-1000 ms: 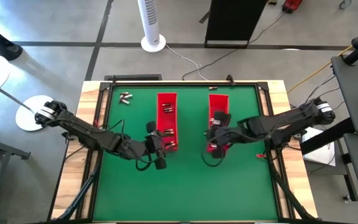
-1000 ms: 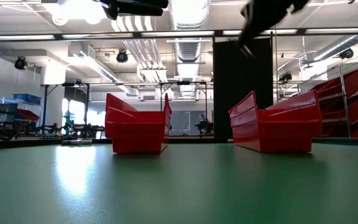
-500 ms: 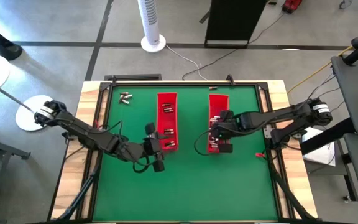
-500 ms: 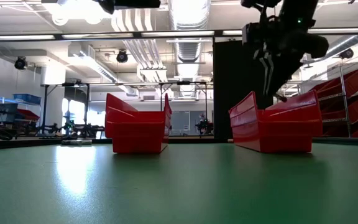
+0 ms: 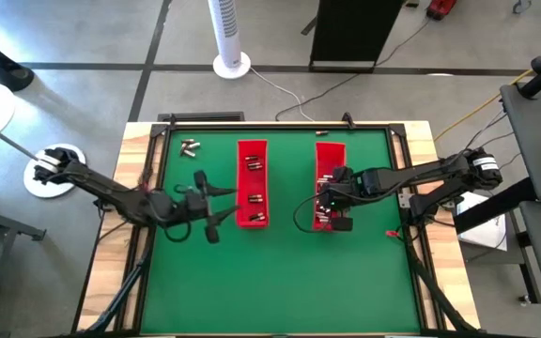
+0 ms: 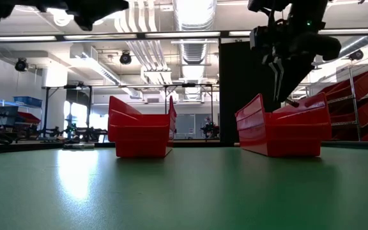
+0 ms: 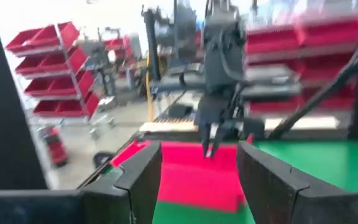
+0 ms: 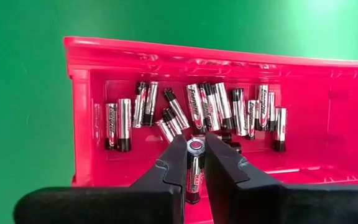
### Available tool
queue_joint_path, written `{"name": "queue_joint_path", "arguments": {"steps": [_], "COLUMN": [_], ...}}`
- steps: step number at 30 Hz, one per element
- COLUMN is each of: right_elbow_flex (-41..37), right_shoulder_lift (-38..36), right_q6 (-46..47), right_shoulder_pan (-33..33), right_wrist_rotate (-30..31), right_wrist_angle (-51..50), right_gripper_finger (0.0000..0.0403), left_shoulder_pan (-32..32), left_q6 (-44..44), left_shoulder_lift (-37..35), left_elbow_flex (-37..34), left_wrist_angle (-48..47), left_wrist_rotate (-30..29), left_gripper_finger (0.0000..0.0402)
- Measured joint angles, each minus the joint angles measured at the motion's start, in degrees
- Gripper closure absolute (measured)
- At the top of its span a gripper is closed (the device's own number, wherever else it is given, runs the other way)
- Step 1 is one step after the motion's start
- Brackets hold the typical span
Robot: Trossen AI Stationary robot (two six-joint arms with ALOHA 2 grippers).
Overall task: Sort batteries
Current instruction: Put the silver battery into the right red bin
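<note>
The right gripper [image 8: 196,163] holds one battery [image 8: 195,167] pinched upright between its fingers over the right red tray [image 5: 327,155], while the left gripper [image 5: 216,207] hovers open over the bench [image 5: 280,272].

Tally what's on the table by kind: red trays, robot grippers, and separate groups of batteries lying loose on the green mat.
Red trays: 2
Grippers: 2, left gripper and right gripper
Loose battery clusters on the green mat: 2
Total: 6
</note>
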Motion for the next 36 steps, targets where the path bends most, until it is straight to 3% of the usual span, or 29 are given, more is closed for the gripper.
{"name": "queue_joint_path", "arguments": {"steps": [3,7,18,27,36], "right_elbow_flex": [0.0,0.0,0.0,0.1,-0.2], "right_shoulder_lift": [0.0,0.4,5.7,5.9,8.3], "right_q6": [1.2,3.6,2.4,1.8,0.3], "right_shoulder_pan": [0.0,-0.3,-2.3,-2.3,-2.2], "right_wrist_rotate": [0.0,-0.2,-1.7,-1.6,-2.7], "right_wrist_angle": [0.0,0.2,0.2,0.2,2.2], "right_gripper_finger": [0.0378,0.0378,0.0378,0.0378,0.0378], "left_shoulder_pan": [0.1,0.1,0.1,0.1,0.1], "left_q6": [0.3,-0.1,1.0,1.1,0.7], "left_shoulder_lift": [-2.9,-4.8,-2.8,-2.3,-1.8], "left_elbow_flex": [-4.5,-6.3,-5.0,-4.7,-4.7], "left_wrist_angle": [7.0,7.5,6.7,6.7,6.8], "left_wrist_rotate": [1.5,1.7,1.3,1.1,-4.3], "left_gripper_finger": [0.0215,0.0215,0.0215,0.0215,0.0215]}}
